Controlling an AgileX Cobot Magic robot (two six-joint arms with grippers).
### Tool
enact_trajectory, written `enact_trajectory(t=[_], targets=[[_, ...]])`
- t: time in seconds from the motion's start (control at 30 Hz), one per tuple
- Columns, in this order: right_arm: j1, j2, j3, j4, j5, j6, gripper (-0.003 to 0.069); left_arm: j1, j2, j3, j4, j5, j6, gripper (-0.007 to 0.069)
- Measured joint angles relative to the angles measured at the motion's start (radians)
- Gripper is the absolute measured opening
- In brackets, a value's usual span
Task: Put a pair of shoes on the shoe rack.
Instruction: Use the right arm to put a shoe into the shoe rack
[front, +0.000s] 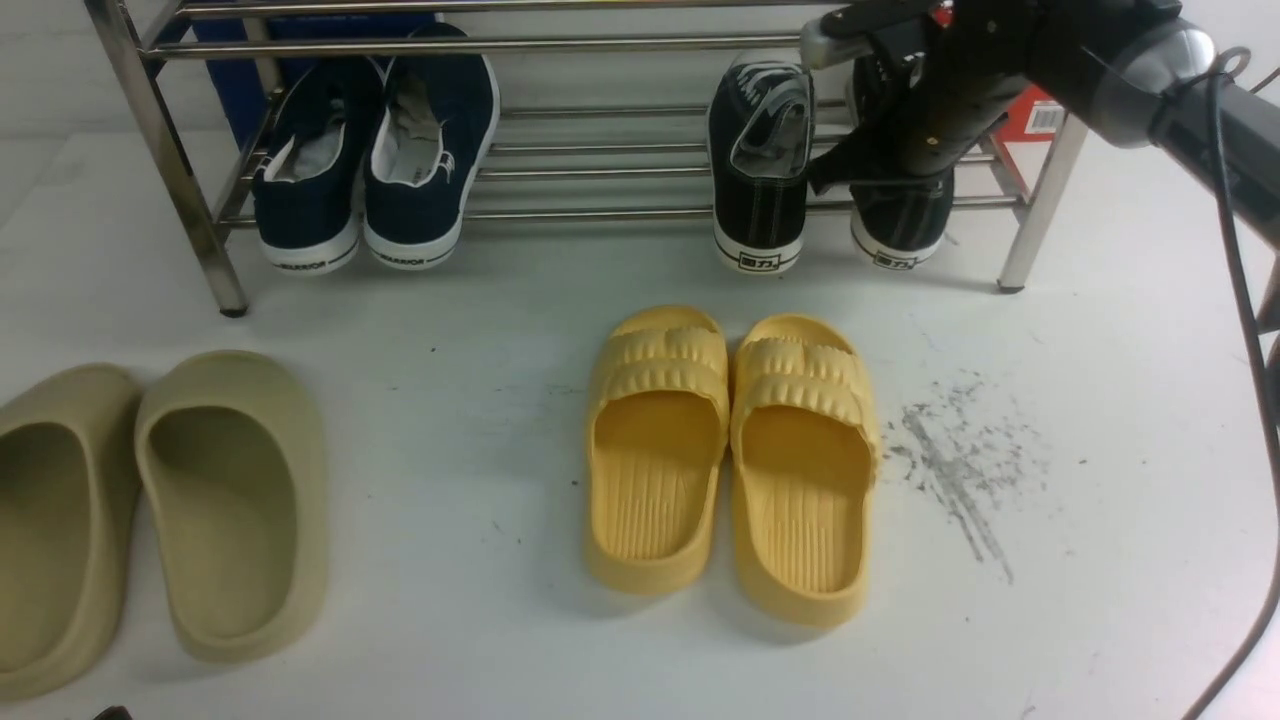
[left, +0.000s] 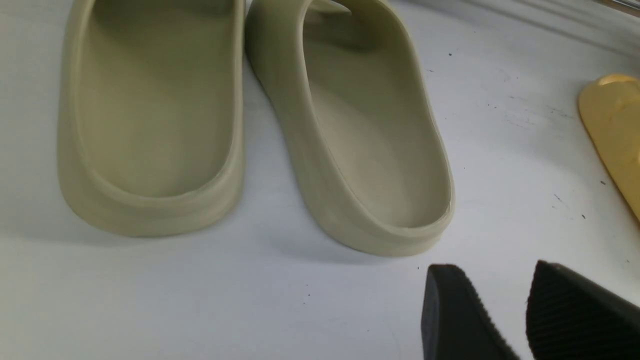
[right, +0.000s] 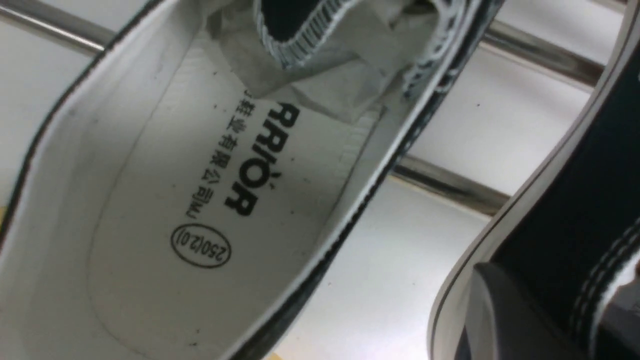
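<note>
The shoe rack spans the back of the table. Both black sneakers stand on its lower bars at the right, heels toward me: one is free, the other is partly hidden by my right arm. My right gripper is shut on that second sneaker's side wall. In the right wrist view the gripper straddles the black canvas wall, one finger outside it, with the first sneaker's printed insole beside it. My left gripper hovers open over bare table, holding nothing.
Navy slip-ons occupy the rack's left end. Yellow ribbed slides lie mid-table and beige slides at the near left, just ahead of the left gripper. A red box stands behind the rack's right leg.
</note>
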Motion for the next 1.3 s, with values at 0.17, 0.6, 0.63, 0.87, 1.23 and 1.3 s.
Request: enact_trajectory(t=[0.17,0.6,0.63,0.87,1.23,1.3], targets=[[0.003,0.000,0.000,-0.033,-0.027,0.000,0.0099,0.000,0.000,0.000,0.000,0.000,0.000,0.0238],[0.003,-0.039,-0.007,-0.064,-0.046,-0.003,0.0251,0.000,0.000,0.000,0.000,0.000,0.000,0.0238],[0.003,-0.042,-0.009,-0.064,-0.046,-0.003,0.0256,0.000,0.000,0.000,0.000,0.000,0.000,0.0238],[0.004,-0.052,-0.010,-0.062,-0.027,-0.003,0.0267,0.000,0.000,0.000,0.000,0.000,0.000,0.0238],[0.048,-0.192,-0.010,-0.048,0.267,0.001,0.0271,0.000,0.000,0.000,0.000,0.000,0.000,0.0238],[0.048,-0.225,-0.009,-0.047,0.297,0.001,0.0270,0.000,0.000,0.000,0.000,0.000,0.000,0.0238]])
